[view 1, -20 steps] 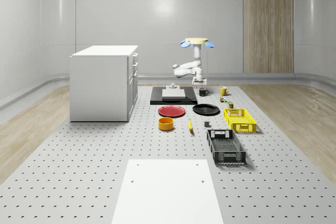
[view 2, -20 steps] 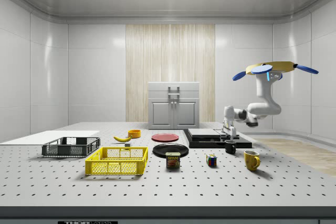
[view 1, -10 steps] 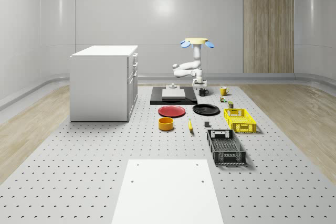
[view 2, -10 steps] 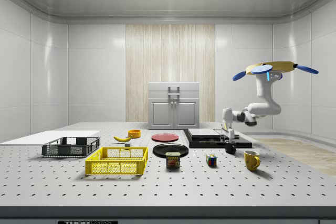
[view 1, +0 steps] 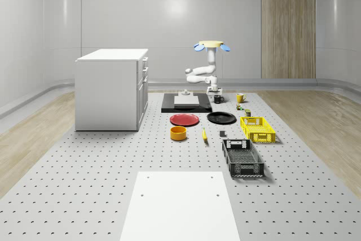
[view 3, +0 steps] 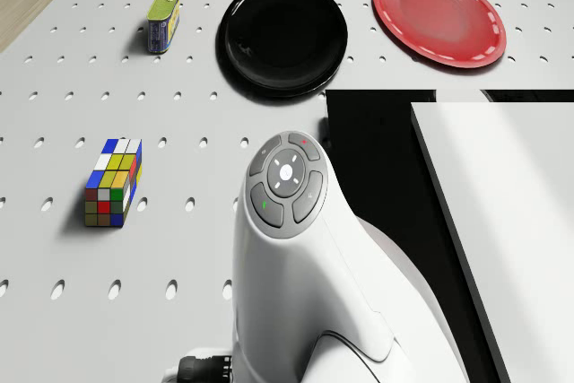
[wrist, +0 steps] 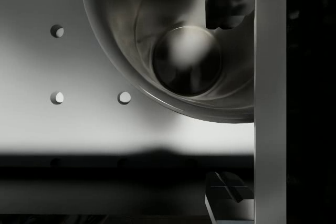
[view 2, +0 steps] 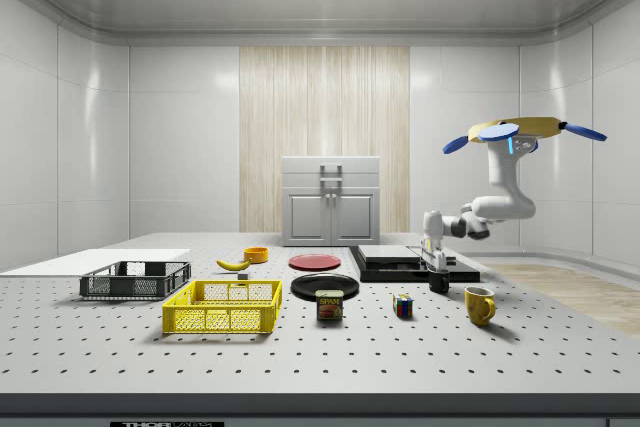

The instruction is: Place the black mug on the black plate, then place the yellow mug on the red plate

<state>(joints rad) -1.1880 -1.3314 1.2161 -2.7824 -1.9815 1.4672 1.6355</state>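
A: Item one, drone (view 2: 528,129): hovers above the table's far end, near the black slab (view 1: 186,105). Arm bent down to the black mug (view 2: 439,282).

B: Gripper (view 2: 437,265)?

A: Right at the mug's mouth. In the wrist view one finger (wrist: 228,3) sits inside the rim and the other (wrist: 227,195) outside, so the hand is spread, straddling the wall of the black mug (wrist: 173,51). Not pinching yet, I judge.

B: Mug's place?

A: On the table (view 1: 84,184), just beside the slab. Black plate (view 1: 221,118) near, red plate (view 1: 184,119) beside it, both bare. Yellow mug (view 1: 240,97) apart, untouched.

B: Step in hand?

A: First one: grasping the black mug. Next move calls for pressing the fingers together on the wall, lifting straight, then carrying to the black plate.
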